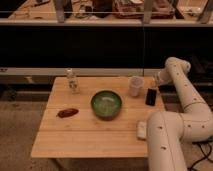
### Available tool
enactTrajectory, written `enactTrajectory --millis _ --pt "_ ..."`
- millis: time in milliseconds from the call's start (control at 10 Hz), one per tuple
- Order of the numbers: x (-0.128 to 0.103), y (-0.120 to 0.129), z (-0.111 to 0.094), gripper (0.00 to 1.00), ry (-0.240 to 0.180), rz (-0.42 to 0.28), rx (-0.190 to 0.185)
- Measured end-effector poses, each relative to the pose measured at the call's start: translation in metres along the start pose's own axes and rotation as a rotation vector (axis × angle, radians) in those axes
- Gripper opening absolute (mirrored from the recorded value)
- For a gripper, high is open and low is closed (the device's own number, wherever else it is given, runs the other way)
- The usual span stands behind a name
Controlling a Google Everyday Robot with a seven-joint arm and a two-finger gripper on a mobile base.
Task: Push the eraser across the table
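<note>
The eraser (150, 96) is a small flat black slab lying near the right edge of the light wooden table (90, 135), just right of a white cup. My gripper (157, 83) hangs at the end of the white arm, directly above the eraser's far end and close to it. I cannot tell whether it touches the eraser.
A white cup (135, 86) stands left of the eraser. A green bowl (106, 104) sits mid-table. A small pale bottle (73, 80) stands at the back left, a reddish-brown object (67, 112) lies at the left, and a whitish block (142, 130) lies by my arm's base (167, 145).
</note>
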Motion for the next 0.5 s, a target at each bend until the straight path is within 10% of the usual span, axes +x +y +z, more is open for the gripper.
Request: enactTrajectory --millis 500 --pt "0.0128 -0.0033 0.0098 0.00 0.022 -0.004 -0.003"
